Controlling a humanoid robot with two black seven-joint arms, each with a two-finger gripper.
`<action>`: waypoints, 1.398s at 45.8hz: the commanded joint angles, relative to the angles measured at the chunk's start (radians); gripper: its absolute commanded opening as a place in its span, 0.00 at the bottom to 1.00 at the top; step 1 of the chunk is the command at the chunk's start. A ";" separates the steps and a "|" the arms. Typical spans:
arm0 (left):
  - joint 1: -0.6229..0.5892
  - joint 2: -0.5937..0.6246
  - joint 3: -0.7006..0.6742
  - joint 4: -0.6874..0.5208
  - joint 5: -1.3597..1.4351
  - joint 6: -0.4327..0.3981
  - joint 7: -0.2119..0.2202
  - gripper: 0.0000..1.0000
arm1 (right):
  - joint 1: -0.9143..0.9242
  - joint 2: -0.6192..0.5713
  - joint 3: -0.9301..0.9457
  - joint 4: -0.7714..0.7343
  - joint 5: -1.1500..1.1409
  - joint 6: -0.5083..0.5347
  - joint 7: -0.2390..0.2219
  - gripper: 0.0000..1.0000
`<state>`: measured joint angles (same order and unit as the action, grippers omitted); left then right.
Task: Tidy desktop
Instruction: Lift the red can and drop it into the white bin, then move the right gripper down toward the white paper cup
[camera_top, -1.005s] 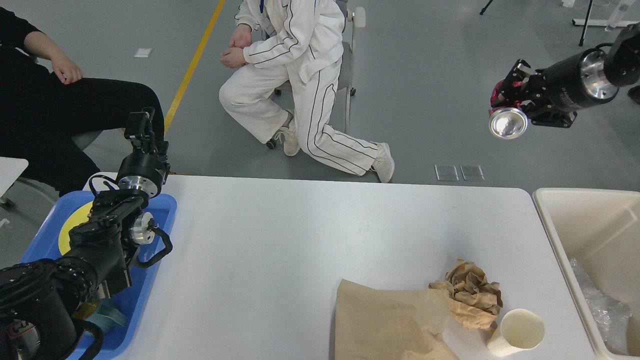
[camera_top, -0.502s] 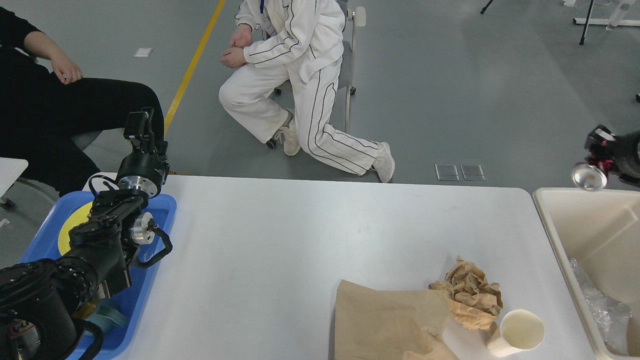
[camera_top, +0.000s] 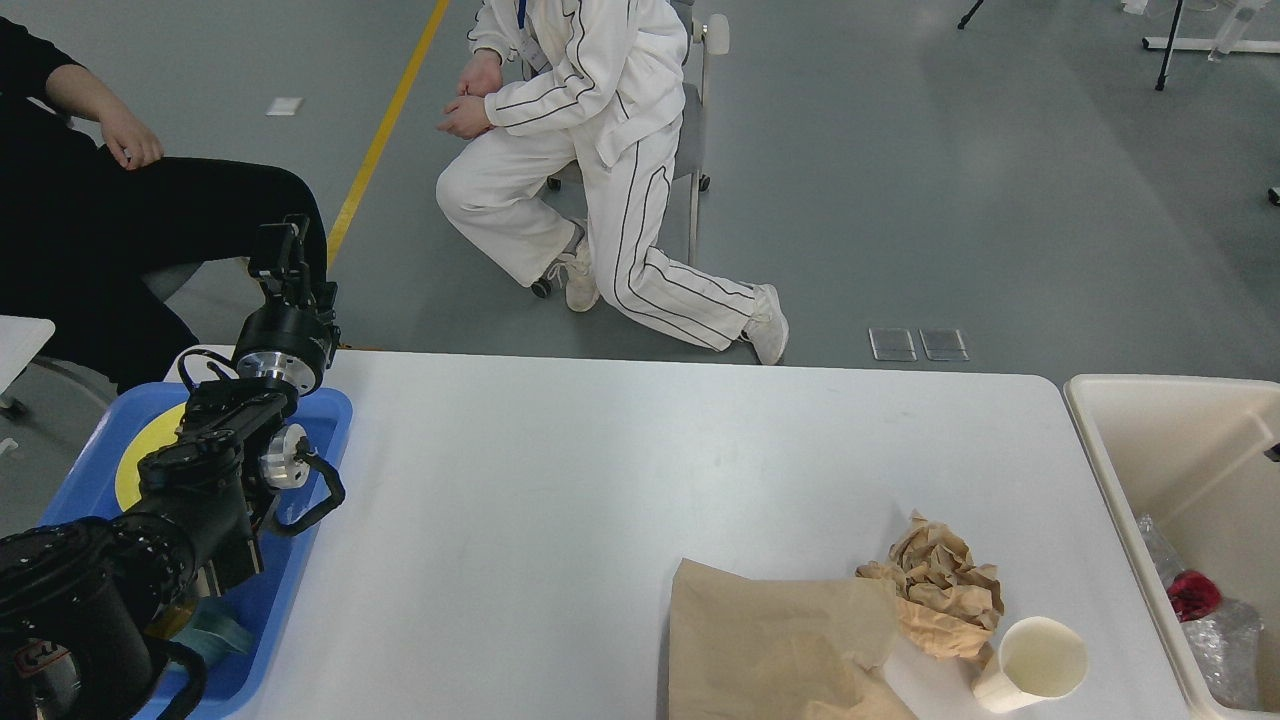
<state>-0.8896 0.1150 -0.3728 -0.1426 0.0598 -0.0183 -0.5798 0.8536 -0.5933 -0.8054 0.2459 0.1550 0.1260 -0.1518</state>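
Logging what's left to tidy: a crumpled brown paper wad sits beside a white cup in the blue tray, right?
Not quite. The head view shows the crumpled brown paper wad beside the white cup on the desktop, not in the blue tray.

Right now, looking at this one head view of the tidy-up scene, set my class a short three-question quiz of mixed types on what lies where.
1. True or false: the white paper cup stands upright, its mouth showing.
2. Multiple choice: the crumpled brown paper ball sits on A) the blue plastic tray, B) the large white desktop, C) inside the beige rectangular bin.
3. Fill in: the flat brown paper bag lies to the ____ of the cup in the view.

Key: 1 true; 2 B; 3 left.
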 joint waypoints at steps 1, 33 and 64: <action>0.000 0.000 0.000 0.000 0.000 0.000 0.000 0.97 | 0.007 -0.002 0.002 0.033 0.001 0.011 0.000 1.00; 0.000 0.000 0.000 0.000 0.000 0.000 0.000 0.97 | 0.898 -0.253 -0.328 0.634 -0.014 0.827 -0.011 1.00; 0.000 0.000 0.000 0.000 0.000 0.000 0.000 0.97 | 0.799 -0.174 -0.410 0.806 -0.091 0.771 -0.011 1.00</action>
<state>-0.8896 0.1151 -0.3727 -0.1427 0.0597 -0.0180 -0.5798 1.7207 -0.7884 -1.2304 1.0489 0.0649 0.9008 -0.1645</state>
